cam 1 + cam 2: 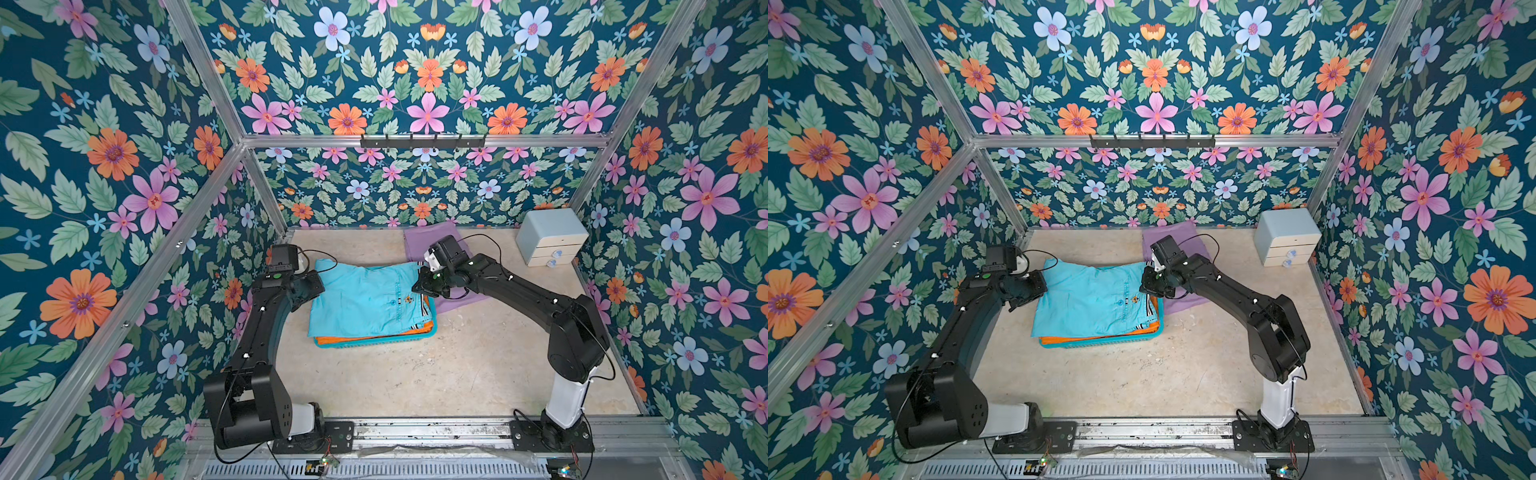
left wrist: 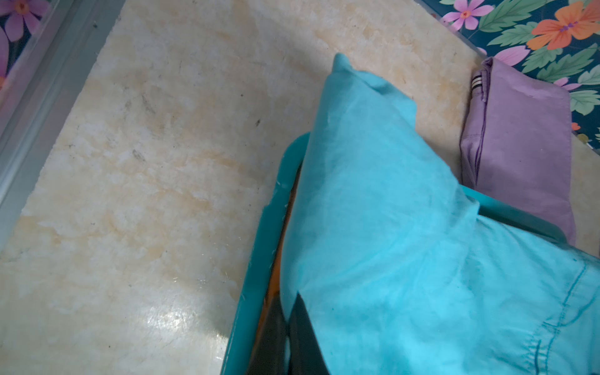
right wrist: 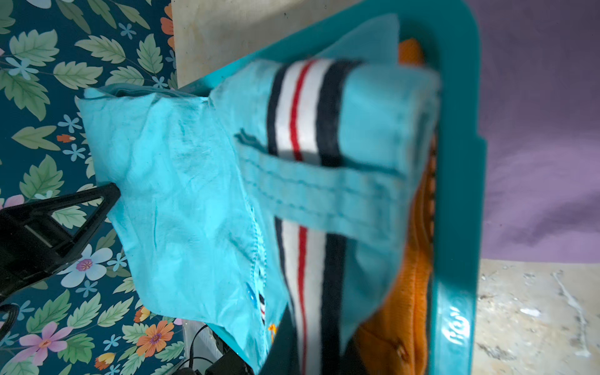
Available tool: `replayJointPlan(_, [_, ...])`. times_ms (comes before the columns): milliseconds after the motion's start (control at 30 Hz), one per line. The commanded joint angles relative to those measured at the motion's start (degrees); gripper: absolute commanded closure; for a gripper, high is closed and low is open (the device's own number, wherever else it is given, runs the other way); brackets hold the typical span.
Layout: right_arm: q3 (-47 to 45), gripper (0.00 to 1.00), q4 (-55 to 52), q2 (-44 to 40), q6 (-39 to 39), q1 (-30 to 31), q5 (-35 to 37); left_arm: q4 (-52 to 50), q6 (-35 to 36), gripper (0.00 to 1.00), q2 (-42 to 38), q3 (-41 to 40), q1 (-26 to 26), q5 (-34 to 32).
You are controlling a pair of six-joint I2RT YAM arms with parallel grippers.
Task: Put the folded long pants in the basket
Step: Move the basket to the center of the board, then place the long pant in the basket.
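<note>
The turquoise folded long pants (image 1: 361,297) lie spread over the top of the teal basket (image 1: 376,343), overhanging its left side. My left gripper (image 1: 314,286) is shut on their left edge, seen close in the left wrist view (image 2: 287,311). On the right, my right gripper (image 1: 420,286) is shut on the striped waistband (image 3: 302,130). Orange pants (image 1: 1059,339) sit in the basket under the turquoise ones. Lilac pants (image 1: 419,245) lie flat on the table behind and right of the basket, partly under my right arm. Khaki pants are hidden.
A pale grey-blue drawer box (image 1: 550,241) stands in the far right corner. Floral walls with aluminium posts close in three sides. A black hook rail (image 1: 424,141) hangs on the back wall. Both arm bases sit on the front rail.
</note>
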Motion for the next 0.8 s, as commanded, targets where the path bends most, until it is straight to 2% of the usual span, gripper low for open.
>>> replayJointPlan(0, [4.03,1.00,-6.05,3.06,-0.72,-0.14,2.63,-2.44,-1.19,1.00,2.46,-0.62,0.13,-1.05])
replayJointPlan(67, [4.42,1.00,-7.01,3.78,-1.17,-0.10,2.78,-1.61,-0.54,1.00,3.98,-1.23,0.19,-0.05])
replayJointPlan(233, [2.99,1.00,-4.76,5.08,-1.24,-0.80,3.52,1.24,0.18,1.00,5.20,-3.05,0.15,-2.39])
replayJointPlan(467, [2.96,1.00,-2.45,6.43,-0.48,-1.93,3.49,1.80,0.06,1.00,5.50,-4.28,0.18,2.51])
replayJointPlan(567, [1.75,1.00,-1.67,5.73,-0.43,-2.01,2.86,0.25,0.30,1.00,3.93,-3.60,0.20,2.31])
replayJointPlan(600, [1.72,1.00,-1.62,5.56,-0.72,-1.98,2.71,-0.52,0.63,0.94,3.40,-3.05,0.17,2.67])
replayJointPlan(633, [2.26,1.00,-2.12,5.55,-1.34,-2.03,2.49,-1.32,0.93,0.84,3.06,-2.43,0.13,3.02])
replayJointPlan(667, [3.03,0.99,-3.22,5.60,-2.01,-2.12,2.68,-2.05,1.15,0.69,2.52,-1.80,0.14,3.17])
replayJointPlan(700, [3.72,0.86,-3.88,5.39,-2.62,-2.21,2.83,-2.76,1.24,0.59,1.82,-1.18,0.08,3.34])
replayJointPlan(767, [4.29,0.66,-4.98,4.69,-3.23,-2.39,2.74,-4.05,1.21,0.48,0.24,-0.23,0.13,2.93])
